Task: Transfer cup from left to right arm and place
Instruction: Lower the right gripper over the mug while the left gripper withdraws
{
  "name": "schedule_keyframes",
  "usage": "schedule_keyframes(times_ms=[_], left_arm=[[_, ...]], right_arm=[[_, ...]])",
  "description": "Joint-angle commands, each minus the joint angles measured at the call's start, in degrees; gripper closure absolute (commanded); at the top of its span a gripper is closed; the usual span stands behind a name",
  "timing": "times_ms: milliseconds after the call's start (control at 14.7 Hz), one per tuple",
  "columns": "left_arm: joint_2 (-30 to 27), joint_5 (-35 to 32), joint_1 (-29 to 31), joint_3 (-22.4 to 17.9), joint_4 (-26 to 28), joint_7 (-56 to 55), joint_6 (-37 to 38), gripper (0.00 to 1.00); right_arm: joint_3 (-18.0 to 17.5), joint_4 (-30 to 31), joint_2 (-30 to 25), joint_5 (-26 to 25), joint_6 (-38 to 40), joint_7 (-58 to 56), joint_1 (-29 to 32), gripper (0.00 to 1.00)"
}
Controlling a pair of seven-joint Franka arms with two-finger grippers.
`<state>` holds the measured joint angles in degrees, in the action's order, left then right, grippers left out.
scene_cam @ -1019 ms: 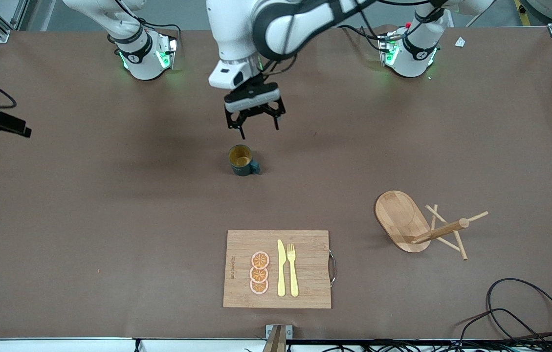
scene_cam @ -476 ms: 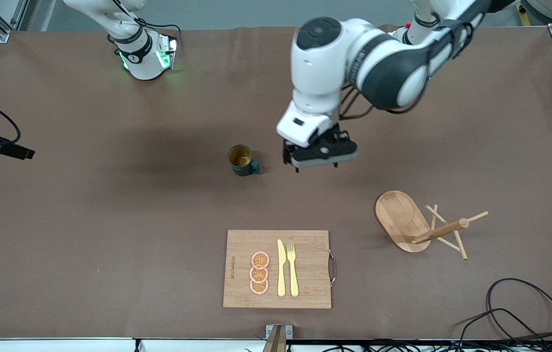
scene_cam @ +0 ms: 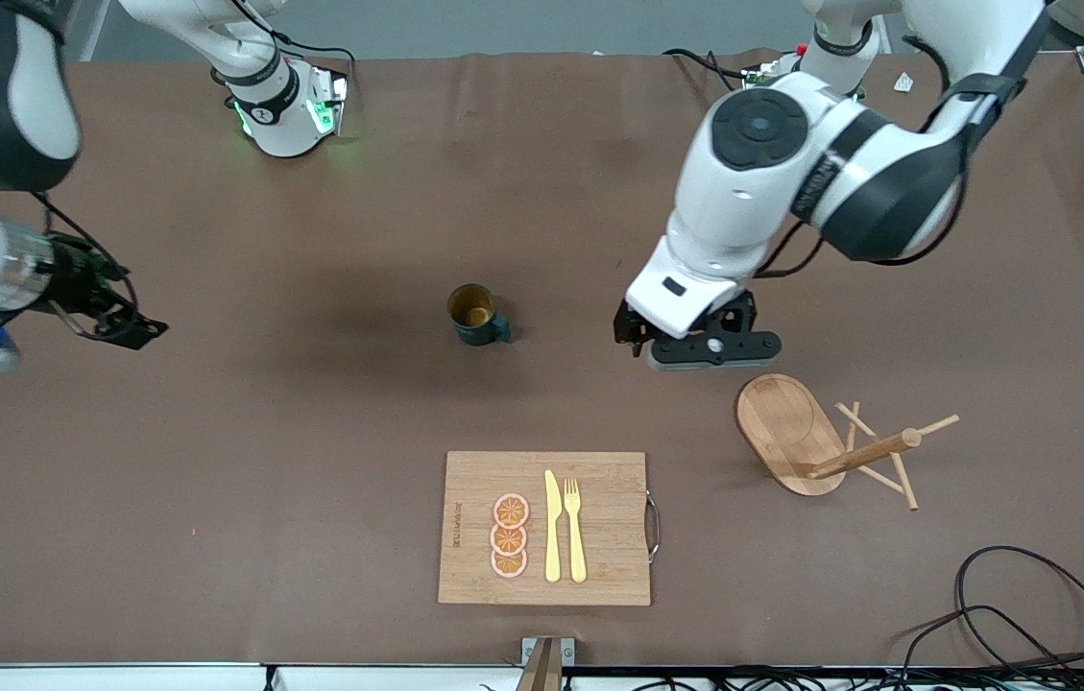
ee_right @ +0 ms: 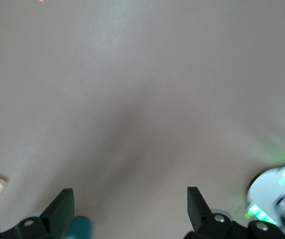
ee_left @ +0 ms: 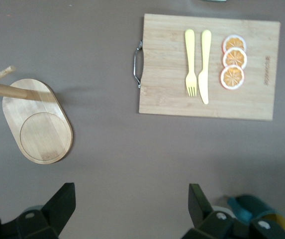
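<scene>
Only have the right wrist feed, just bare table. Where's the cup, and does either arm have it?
Observer: Neither. The cup stands upright mid-table, untouched.
Operator: Left gripper?
Observer: The left gripper is open, over bare table between the cup and a wooden peg stand.
Operator: And mine relative to the cup?
Observer: The right gripper is open, over the right arm's end of the table, well apart from the cup.
</scene>
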<state>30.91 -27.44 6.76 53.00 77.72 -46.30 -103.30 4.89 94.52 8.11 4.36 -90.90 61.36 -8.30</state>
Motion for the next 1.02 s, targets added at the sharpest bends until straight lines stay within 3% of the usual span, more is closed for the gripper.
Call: schedule_keyframes(times_ms=[0, 68, 272, 476, 680, 951], left_arm=[[-6.1, 8.4, -3.8, -9.5, -0.1, 6.7, 0.4, 0.00], [-7.8, 12.0, -5.5, -14.2, -0.3, 10.4, 0.5, 0.00], [-12.0, 18.8, -5.6, -22.2, 0.0, 21.2, 1.6, 0.00], [-16.5, 25.2, -6.5, -32.9, 0.8, 35.6, 5.5, 0.00], [-20.3, 26.5, -6.5, -39.0, 2.3, 45.7, 8.8, 0.00], [-25.4, 26.6, -6.5, -44.1, 7.6, 53.0, 9.4, 0.00]], right_arm=[[0.4, 1.7, 0.8, 0.3, -2.8, 22.5, -7.6, 0.00], [0.4, 2.2, 1.3, 0.3, -4.1, 28.9, -10.5, 0.00], [0.4, 7.1, 1.9, 0.4, -11.1, 43.2, -17.3, 0.00], [0.3, 10.6, 4.4, 1.1, -18.6, 55.4, -23.7, 0.00], [0.4, 10.6, 9.3, 1.7, -24.5, 67.1, -30.0, 0.00], [0.4, 10.6, 13.4, 3.2, -28.6, 76.1, -34.5, 0.00]])
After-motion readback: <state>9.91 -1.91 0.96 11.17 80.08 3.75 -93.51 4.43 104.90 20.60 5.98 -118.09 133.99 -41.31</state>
